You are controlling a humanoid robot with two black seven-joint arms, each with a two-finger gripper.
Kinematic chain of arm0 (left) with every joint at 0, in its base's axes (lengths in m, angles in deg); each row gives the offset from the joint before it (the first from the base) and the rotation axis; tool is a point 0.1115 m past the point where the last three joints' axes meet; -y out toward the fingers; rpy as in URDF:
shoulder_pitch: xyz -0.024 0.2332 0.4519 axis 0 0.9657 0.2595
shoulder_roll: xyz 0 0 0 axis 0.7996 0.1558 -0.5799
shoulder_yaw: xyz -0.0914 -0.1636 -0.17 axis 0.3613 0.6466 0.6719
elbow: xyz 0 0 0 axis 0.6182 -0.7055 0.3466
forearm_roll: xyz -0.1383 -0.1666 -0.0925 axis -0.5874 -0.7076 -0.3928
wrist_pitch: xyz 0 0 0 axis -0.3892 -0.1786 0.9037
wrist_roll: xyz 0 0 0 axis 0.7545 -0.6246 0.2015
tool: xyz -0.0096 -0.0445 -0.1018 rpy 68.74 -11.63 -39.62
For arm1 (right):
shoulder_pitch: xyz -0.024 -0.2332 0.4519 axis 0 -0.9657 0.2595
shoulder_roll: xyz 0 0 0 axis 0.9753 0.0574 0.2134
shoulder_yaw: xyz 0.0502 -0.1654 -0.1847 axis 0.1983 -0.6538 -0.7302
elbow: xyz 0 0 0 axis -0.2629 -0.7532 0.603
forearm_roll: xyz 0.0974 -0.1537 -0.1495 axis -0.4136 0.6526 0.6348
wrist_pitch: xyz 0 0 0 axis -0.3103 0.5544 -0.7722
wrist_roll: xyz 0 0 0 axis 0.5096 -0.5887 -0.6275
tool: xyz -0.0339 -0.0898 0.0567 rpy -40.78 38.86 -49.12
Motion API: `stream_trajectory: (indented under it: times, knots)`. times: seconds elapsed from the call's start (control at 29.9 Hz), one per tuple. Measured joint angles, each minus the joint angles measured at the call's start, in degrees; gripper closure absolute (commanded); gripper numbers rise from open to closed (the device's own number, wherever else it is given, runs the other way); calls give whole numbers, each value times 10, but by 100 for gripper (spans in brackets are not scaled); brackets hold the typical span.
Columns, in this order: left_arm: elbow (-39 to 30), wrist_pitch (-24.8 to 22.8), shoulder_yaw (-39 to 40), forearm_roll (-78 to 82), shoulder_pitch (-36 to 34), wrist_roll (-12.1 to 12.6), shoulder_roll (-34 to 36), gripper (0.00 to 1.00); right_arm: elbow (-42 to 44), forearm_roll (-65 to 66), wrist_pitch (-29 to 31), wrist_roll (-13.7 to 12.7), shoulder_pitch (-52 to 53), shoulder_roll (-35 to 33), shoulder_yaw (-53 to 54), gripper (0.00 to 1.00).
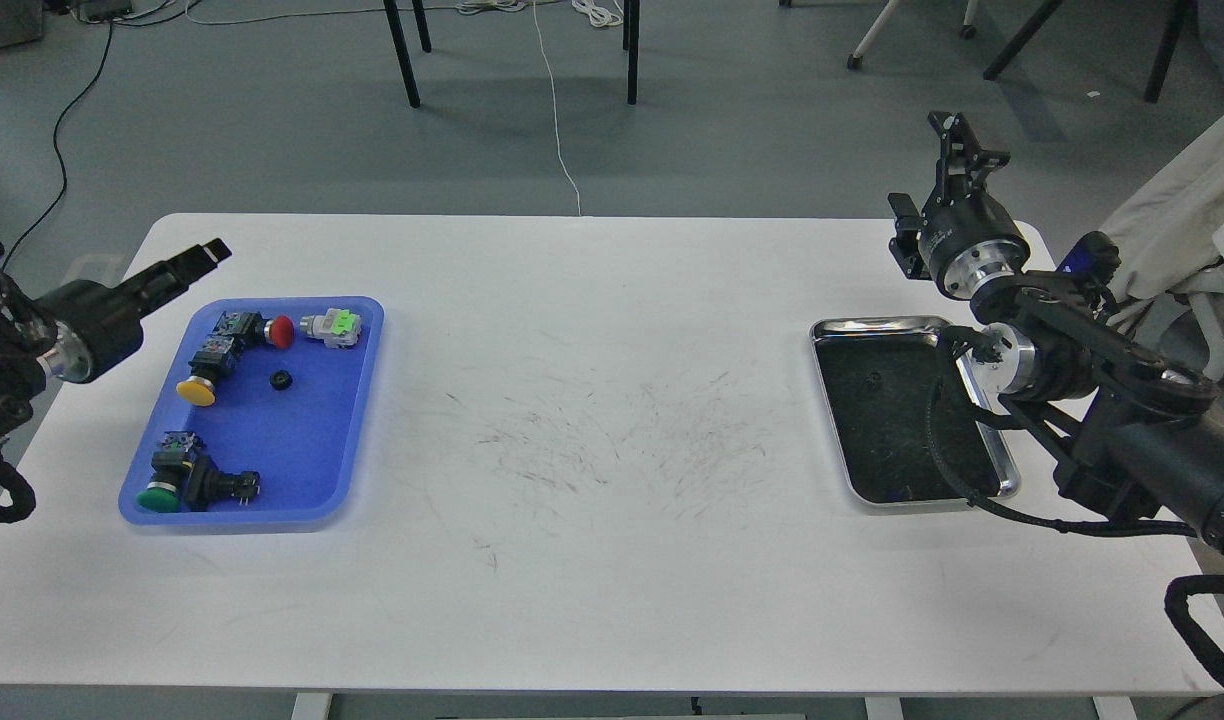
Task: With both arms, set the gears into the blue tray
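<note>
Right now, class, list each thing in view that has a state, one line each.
Gear: lying in the blue tray, untouched.
Steel tray: one small dark piece in it, too small to name.
Left end effector: off the tray, open or shut unclear.
Right end effector: raised, open or shut unclear.

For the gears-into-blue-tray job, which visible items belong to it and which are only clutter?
Belongs to the job:
- gear, lying in the tray
- blue tray
- left gripper
- right gripper

Just lying about:
- red switch
- yellow switch
- green switch
- grey-and-green switch
- steel tray
</note>
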Motion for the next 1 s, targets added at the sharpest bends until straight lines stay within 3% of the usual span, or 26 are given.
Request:
stream_trajectory:
  times: [0.2,0.47,0.5,0.57,0.67,0.77,1.0]
  knots:
    - [-19,-62,112,-94,2,0,21,46,-1,1,-1,0,1,0,-2,3]
    - [-20,-70,122,-111,1,0,23,46,-2,1,-1,0,2,-1,-3,3]
    - [-20,-70,122,-111,1,0,23,27,-2,1,-1,0,2,-1,-3,2]
    - [-24,-75,129,-166,1,0,22,20,-13,2,-1,0,2,-12,-13,2]
    - [-34,-85,151,-337,3,0,14,17,-44,2,-1,-3,5,-49,-32,2]
    - [-36,-85,161,-411,6,0,4,2,-59,-2,-1,-4,-5,-67,-30,2]
    - [-35,-25,162,-449,12,0,-19,2,-96,-2,-2,-4,-32,-101,-14,2]
